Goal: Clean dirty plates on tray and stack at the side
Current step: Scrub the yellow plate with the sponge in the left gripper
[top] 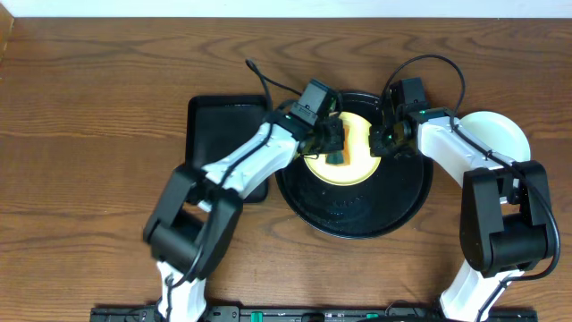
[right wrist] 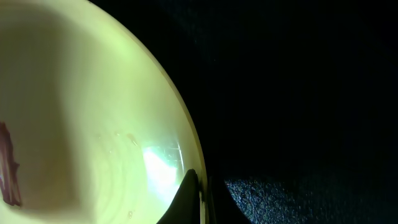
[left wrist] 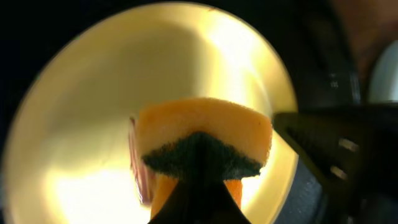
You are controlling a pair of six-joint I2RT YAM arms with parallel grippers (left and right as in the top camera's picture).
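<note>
A pale yellow plate [top: 350, 152] lies on the round black tray [top: 357, 210]. It fills much of the left wrist view [left wrist: 186, 68] and the left half of the right wrist view [right wrist: 87, 112], where a reddish-brown smear [right wrist: 7, 165] shows. My left gripper [top: 335, 143] is shut on an orange sponge with a dark green pad [left wrist: 202, 143], held above the plate near a smear [left wrist: 138, 168]. My right gripper [top: 382, 139] is shut on the plate's right rim [right wrist: 200, 186]. A pale plate [top: 497, 136] lies on the table at the right, outside the tray.
A smaller rectangular black tray [top: 219, 125] lies left of the round tray, partly under my left arm. The wooden table [top: 89, 134] extends to both sides. Cables loop above both wrists.
</note>
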